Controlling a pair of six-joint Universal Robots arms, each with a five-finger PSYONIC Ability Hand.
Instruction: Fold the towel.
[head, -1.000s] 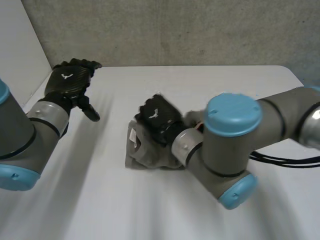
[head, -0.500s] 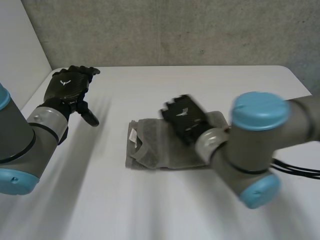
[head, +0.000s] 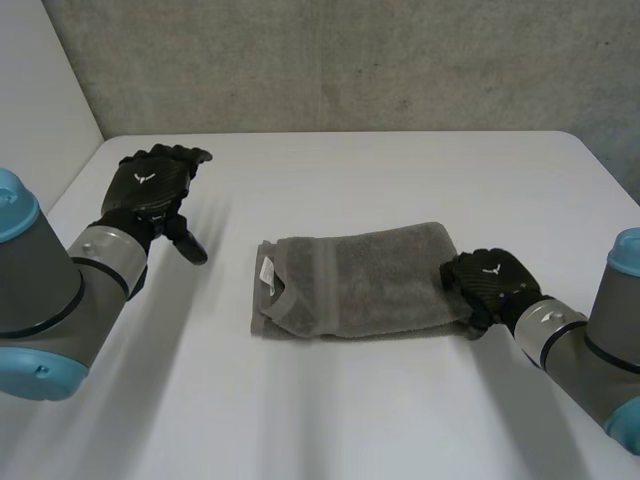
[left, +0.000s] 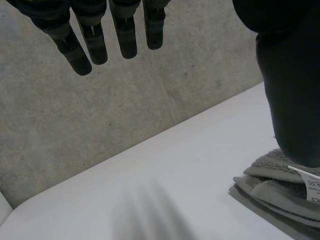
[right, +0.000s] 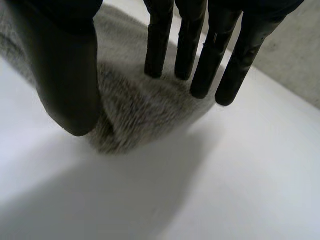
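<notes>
Right hand, fingers straight, touches one end of the grey towel, folded flat; left hand hangs spread.

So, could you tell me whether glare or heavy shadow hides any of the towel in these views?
Head view: even light, no glare on the table; the towel is plainly lit. Left wrist view: its labelled end beside the left hand is evenly lit. Right wrist view: its end by the right hand is dimmer, yet legible.

A white table stands against a rough grey concrete wall.
</notes>
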